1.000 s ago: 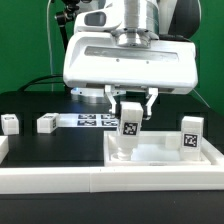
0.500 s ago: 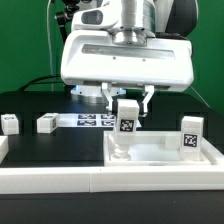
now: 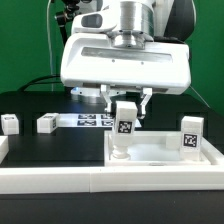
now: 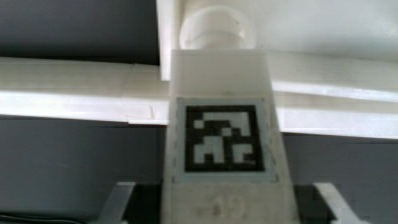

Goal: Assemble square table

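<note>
My gripper (image 3: pixel 128 106) is shut on a white table leg (image 3: pixel 125 124), which stands upright with its black-and-white tag facing the camera. The leg's lower end (image 3: pixel 120 152) reaches the near left corner area of the white square tabletop (image 3: pixel 165 152). In the wrist view the held leg (image 4: pixel 221 110) fills the middle, with its rounded end over the tabletop's rim (image 4: pixel 71 85), and my gripper (image 4: pixel 226 205) clasps it from both sides. A second leg (image 3: pixel 191 135) stands upright at the tabletop's right side. Two more legs (image 3: pixel 10 123) (image 3: pixel 46 123) lie on the black table on the exterior view's left.
The marker board (image 3: pixel 92 120) lies flat behind the tabletop, under the arm. A long white rail (image 3: pixel 90 182) runs along the front, with a white corner piece (image 3: pixel 3 150) at the exterior view's left edge.
The gripper with the held leg has shifted slightly towards the exterior view's left. The jaws stay the same width and the other parts have not moved.
</note>
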